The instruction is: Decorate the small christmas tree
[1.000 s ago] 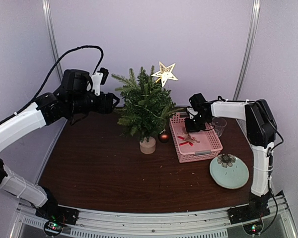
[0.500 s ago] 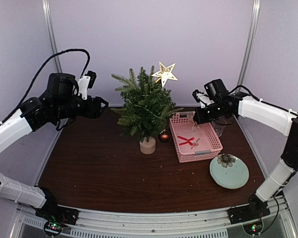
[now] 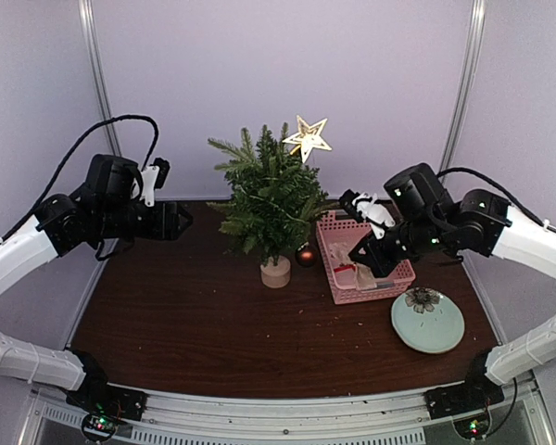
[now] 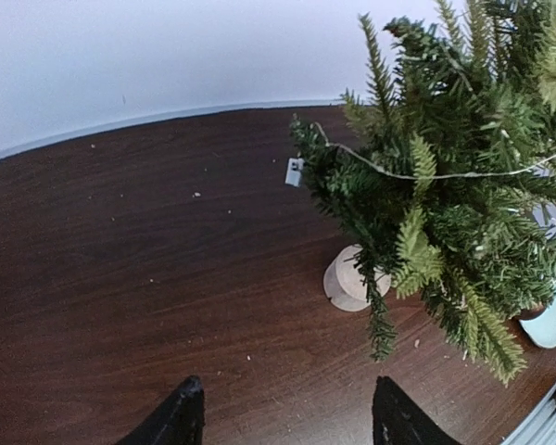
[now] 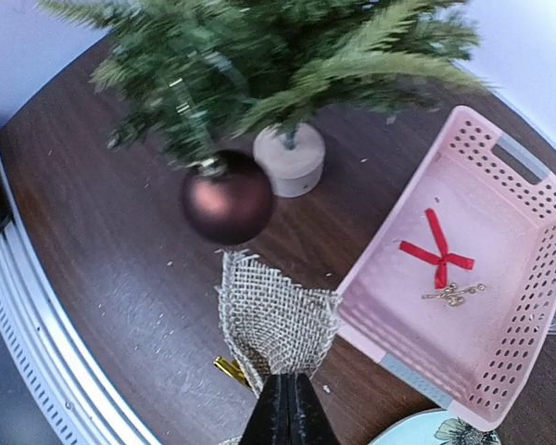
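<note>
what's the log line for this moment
left jaws open, empty | right jaws shut on burlap mesh | tree has star, ball

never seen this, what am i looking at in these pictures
Two white-and-black robot arms stand at a dark brown table. The wide picture looks down from above and behind them; the other two come from a camera on each wrist. On the table: a small green christmas tree on a pale wooden stump, a gold star near its top, a maroon ball by its low branches, a pink plastic basket holding a red ribbon, and a pale green plate. The left claw is open, empty. The right claw is shut on beige burlap netting.
</note>
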You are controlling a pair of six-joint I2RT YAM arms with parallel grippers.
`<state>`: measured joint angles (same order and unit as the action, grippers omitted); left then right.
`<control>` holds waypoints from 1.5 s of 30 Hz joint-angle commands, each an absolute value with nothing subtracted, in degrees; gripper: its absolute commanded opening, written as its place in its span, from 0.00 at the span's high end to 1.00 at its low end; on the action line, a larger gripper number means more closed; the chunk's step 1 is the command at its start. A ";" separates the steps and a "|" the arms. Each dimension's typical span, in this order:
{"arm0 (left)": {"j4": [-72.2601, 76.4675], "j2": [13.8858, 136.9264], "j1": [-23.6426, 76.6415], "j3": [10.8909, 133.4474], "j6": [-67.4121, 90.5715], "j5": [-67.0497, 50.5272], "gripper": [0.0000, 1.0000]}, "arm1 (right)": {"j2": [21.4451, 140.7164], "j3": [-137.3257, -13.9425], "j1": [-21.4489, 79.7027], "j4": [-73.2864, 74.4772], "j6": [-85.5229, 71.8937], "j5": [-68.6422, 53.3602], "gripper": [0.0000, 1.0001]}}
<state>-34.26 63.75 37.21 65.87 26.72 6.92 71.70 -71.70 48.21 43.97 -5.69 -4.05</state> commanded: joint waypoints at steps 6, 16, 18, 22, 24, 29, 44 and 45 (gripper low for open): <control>-31.92 60.86 33.53 60.68 31.31 -5.13 0.44 | 75.66 -76.64 64.61 47.86 -3.53 7.00 1.00; -36.86 50.75 31.86 53.00 40.52 5.16 0.44 | 99.20 -92.40 75.74 44.52 -1.30 8.47 1.00; -39.12 49.14 31.25 52.46 42.04 6.65 0.44 | 104.25 -96.87 76.42 44.27 -1.88 10.06 1.00; -42.95 47.59 30.89 52.97 43.13 9.48 0.44 | 114.45 -106.19 76.70 45.75 -5.62 12.75 1.00; -44.20 47.38 30.83 53.69 43.21 10.63 0.44 | 118.33 -108.79 76.83 45.55 -7.11 13.75 1.00; -45.41 47.84 30.68 54.23 43.82 11.63 0.44 | 126.75 -115.93 76.54 43.73 -8.55 14.39 1.00; -45.80 49.84 30.28 52.91 46.36 9.81 0.43 | 130.30 -125.96 73.97 41.87 -11.27 9.51 0.35; -45.88 50.05 30.32 52.79 46.18 8.57 0.43 | 127.63 -123.19 74.12 40.41 -10.75 8.58 0.35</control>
